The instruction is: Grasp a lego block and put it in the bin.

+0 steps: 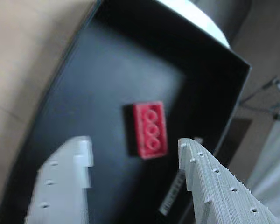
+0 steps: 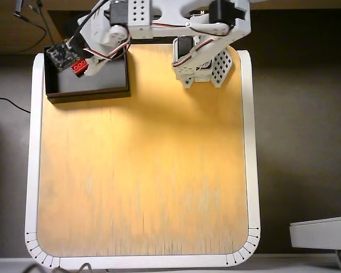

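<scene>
Partly open, gripper (image 1: 135,151) hovers over lego block (image 1: 150,130) in bin (image 1: 74,93), whose corners are cut off

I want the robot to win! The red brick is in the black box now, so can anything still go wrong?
Maybe a little. The lego block lies on the floor of the bin, and the open gripper hangs right above it in the wrist view, so dipping lower could bump it. In the overhead view the bin sits at the table's corner under the arm, so a careless swing might nudge it.
</scene>
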{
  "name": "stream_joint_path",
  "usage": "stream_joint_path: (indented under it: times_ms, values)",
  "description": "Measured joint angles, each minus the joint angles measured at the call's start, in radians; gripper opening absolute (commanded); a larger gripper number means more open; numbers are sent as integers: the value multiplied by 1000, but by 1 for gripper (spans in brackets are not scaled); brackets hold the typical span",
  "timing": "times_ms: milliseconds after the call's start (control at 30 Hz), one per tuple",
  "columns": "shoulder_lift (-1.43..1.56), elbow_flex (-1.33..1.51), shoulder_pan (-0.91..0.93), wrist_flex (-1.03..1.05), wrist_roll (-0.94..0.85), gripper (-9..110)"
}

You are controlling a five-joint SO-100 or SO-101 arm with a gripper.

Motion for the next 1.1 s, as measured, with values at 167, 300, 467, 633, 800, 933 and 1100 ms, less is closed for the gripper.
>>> stream_joint_path:
  times_ms: [167, 300, 467, 633, 800, 933, 1100]
  values:
    - [120, 0, -147, 17, -118, 1]
    - [201, 0, -295, 17, -218, 1]
    - [293, 0, -538, 17, -348, 1]
    - [379, 0, -842, 11, -443, 1]
    - [445, 0, -1124, 9, -515, 1]
    - [489, 0, -1324, 9, -566, 0]
    - [541, 57, -1483, 9, -581, 0]
